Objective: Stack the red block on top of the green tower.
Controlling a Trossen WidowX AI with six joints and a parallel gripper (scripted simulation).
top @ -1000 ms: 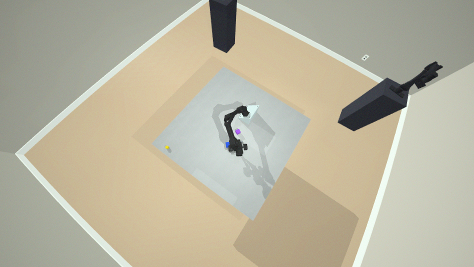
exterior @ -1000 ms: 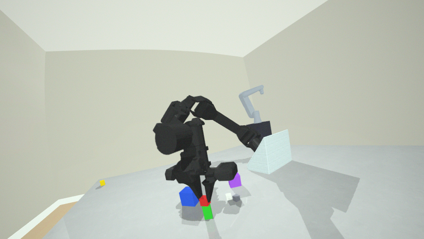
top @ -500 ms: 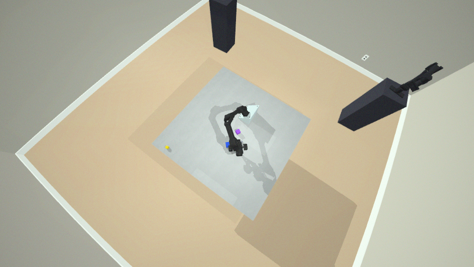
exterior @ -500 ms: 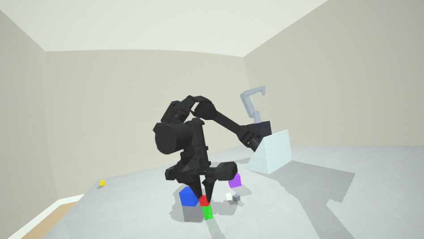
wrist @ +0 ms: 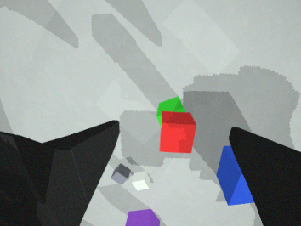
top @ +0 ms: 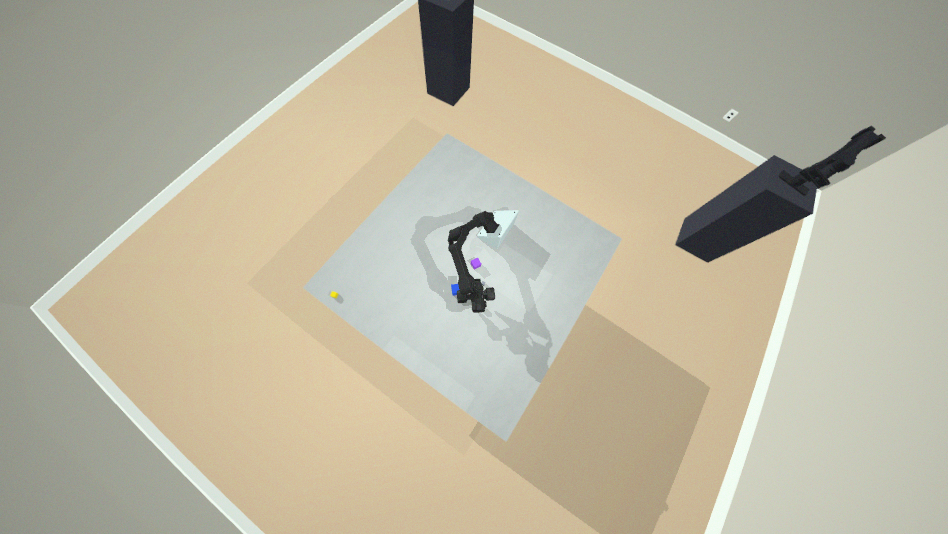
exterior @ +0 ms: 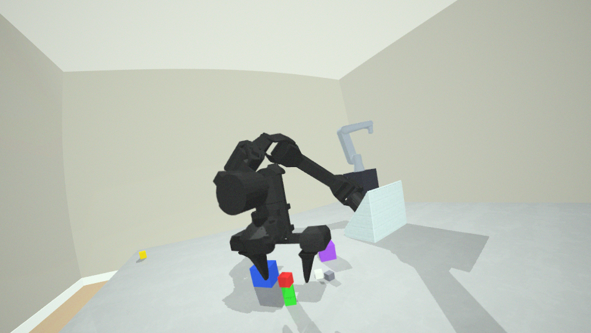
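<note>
The red block (exterior: 285, 279) sits on top of the green tower (exterior: 288, 295), touching nothing else — the fingers (exterior: 307, 266) stand wide apart on either side of it, holding nothing. Just beside the tower lies a blue block (exterior: 263, 274); a purple block (exterior: 327, 250) and two small pale cubes (exterior: 323, 274) rest near it on the grey bench (exterior: 454, 281). A yellow cube (exterior: 142, 254) lies well apart. Beige walls (exterior: 475, 124) close the room.

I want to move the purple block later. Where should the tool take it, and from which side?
Grip the purple block on two opposite flat side faces, coming from straight above. It stands apart from the others with its top exposed. The tool is open now, straddling the red block.
</note>
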